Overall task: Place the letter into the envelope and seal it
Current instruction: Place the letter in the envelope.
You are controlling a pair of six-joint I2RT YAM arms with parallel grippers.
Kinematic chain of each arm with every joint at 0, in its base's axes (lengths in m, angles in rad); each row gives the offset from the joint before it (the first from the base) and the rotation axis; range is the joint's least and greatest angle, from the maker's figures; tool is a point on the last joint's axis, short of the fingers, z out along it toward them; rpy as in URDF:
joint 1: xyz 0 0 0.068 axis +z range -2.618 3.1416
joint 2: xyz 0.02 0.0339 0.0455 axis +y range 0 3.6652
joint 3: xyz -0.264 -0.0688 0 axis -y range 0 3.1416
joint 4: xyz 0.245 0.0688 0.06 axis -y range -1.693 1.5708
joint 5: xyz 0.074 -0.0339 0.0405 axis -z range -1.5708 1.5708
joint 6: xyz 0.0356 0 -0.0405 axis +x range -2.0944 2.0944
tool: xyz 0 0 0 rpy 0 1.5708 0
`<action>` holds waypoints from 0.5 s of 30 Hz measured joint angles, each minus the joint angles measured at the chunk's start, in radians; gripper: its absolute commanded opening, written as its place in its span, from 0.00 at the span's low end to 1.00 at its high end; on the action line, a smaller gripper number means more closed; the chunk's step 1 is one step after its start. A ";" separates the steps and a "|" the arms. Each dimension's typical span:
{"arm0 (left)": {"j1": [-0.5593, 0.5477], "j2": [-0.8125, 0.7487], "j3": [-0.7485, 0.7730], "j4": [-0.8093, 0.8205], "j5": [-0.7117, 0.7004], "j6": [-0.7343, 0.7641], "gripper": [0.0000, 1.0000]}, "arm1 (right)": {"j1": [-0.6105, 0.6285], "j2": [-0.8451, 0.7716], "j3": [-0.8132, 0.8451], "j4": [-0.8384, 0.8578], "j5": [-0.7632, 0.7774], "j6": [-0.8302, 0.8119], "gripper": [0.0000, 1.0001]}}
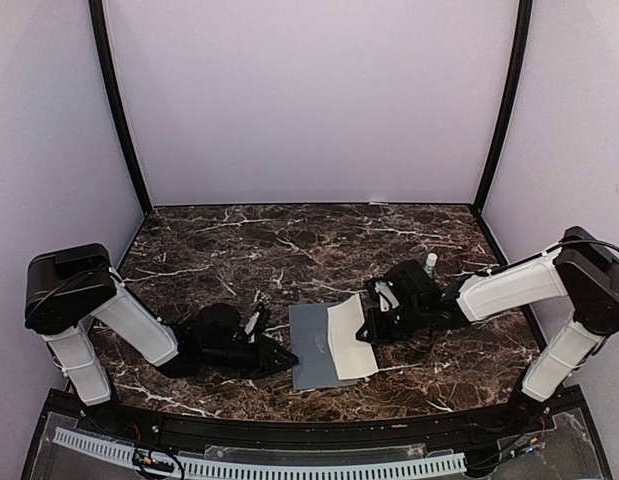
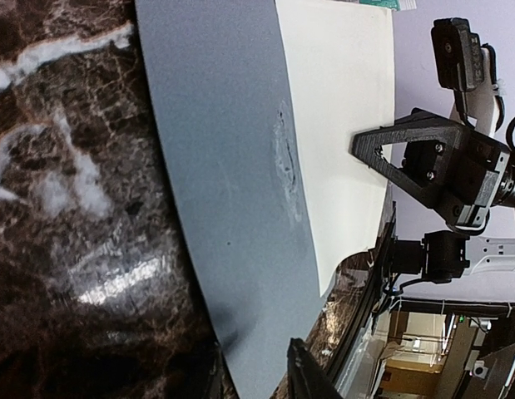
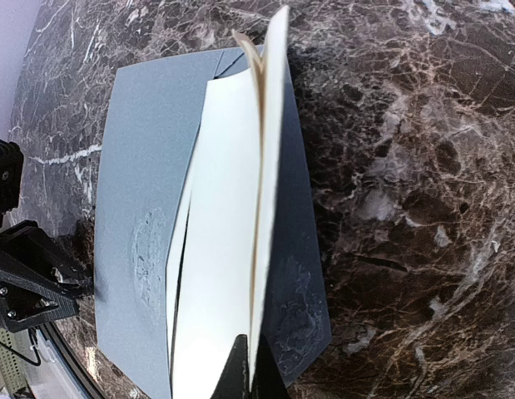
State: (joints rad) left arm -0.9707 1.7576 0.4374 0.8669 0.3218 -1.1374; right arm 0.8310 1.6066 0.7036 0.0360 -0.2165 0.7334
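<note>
Now, letter (image 1: 349,340) rests across envelope (image 1: 309,350)

Nearest, the left gripper (image 1: 287,358) touches the envelope's left edge; whether its jaws clamp cannot be told. Farther, the right gripper (image 1: 367,326) pinches the letter's raised right edge.

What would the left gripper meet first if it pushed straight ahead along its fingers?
The slate-grey rectangular paper envelope: its near edge lies at the tips of the left gripper. Whether they touch is unclear.
</note>
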 measured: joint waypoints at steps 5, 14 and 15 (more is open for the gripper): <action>0.000 0.002 0.000 0.000 0.008 0.000 0.23 | 0.000 0.000 -0.008 0.024 -0.008 0.017 0.00; 0.000 0.009 0.002 0.011 0.013 -0.002 0.22 | 0.000 -0.028 -0.035 0.040 0.016 0.061 0.00; 0.000 0.009 0.002 0.015 0.013 -0.002 0.22 | 0.000 -0.042 -0.043 0.039 0.021 0.067 0.00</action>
State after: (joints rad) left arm -0.9707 1.7664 0.4393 0.8822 0.3351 -1.1393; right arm 0.8310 1.5642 0.6609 0.0753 -0.1959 0.8001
